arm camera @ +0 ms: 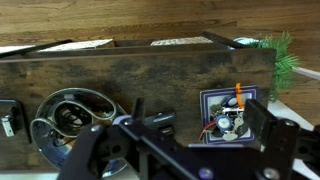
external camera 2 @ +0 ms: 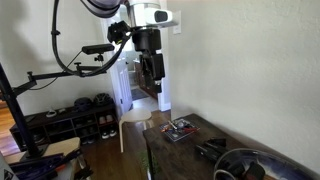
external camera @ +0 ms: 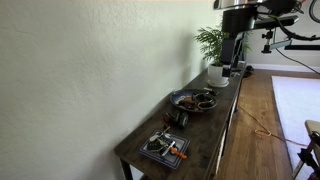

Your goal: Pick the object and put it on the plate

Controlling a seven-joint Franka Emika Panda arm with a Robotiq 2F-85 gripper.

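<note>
A round dark plate (arm camera: 45, 106) with some dark items in it lies on the long dark wooden table (arm camera: 150, 70). It shows in both exterior views (external camera: 181, 99) (external camera 2: 232, 158). A small dark object (arm camera: 160, 119) sits between the plate and a square blue and white tray (arm camera: 212, 102) with an orange item; it also shows in an exterior view (external camera: 177, 117). My gripper (arm camera: 180, 150) is open and empty. It hangs high above the table in both exterior views (external camera: 233, 66) (external camera 2: 152, 78), nearer the tray end, touching nothing.
A green plant in a white pot (external camera: 216, 62) stands at the table's far end and shows in an exterior view. The table runs along a white wall (external camera: 90, 70). Another dark item (arm camera: 5, 116) lies beyond the plate. A rack with shoes (external camera 2: 75, 120) stands on the floor.
</note>
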